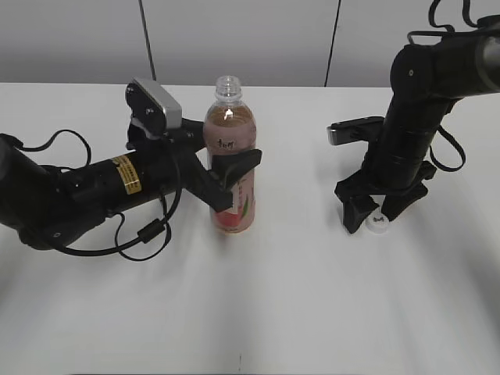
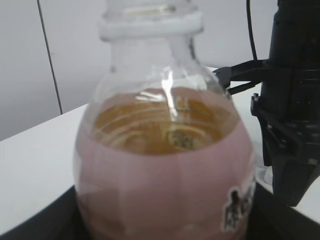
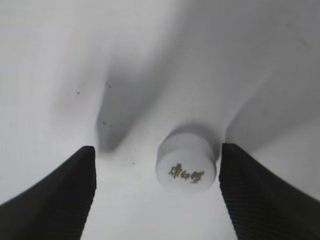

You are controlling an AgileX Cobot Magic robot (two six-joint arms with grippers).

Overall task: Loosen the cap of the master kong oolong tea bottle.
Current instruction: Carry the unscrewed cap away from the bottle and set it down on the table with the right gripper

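The right gripper [image 1: 375, 216] stood spread, the white cap [image 3: 186, 167] resting free on the table [image 1: 312, 312] between its fingers. A straight lift would avoid nudging it. The left gripper [image 1: 234, 178] clamped the uncapped Master Kong oolong tea bottle [image 1: 232, 148], upright.

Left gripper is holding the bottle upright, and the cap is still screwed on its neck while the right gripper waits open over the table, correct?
Not quite: the cap is off, lying on the table between the open right gripper fingers, as the right wrist view shows. The bottle neck is bare; the left gripper holds it upright.
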